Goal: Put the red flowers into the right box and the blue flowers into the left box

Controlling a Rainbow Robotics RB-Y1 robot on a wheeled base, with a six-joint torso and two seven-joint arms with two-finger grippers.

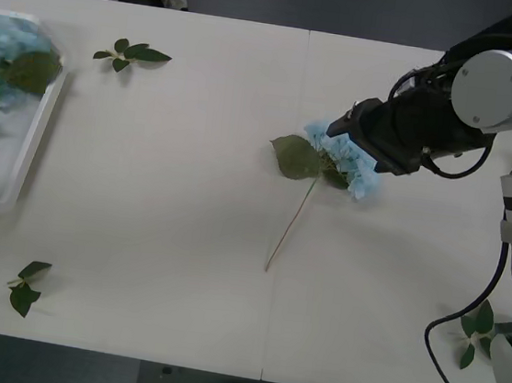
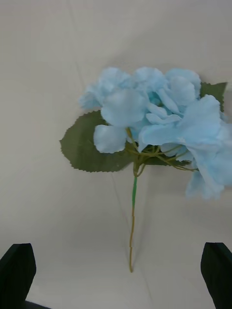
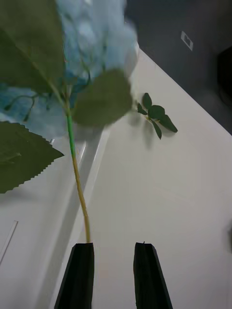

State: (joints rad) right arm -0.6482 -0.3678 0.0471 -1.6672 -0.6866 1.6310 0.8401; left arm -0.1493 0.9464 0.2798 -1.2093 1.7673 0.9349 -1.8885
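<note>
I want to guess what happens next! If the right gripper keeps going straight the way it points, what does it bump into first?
Probably the blue flower lying on the table. The right gripper is open and faces it, with the stem between its fingers. How far away is unclear.

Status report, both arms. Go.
Right gripper open, above lone blue flower lying mid-table. Left gripper by left box, blue flower stem at one finger; grip unclear. Loose leaf sprigs about, none blocking.
</note>
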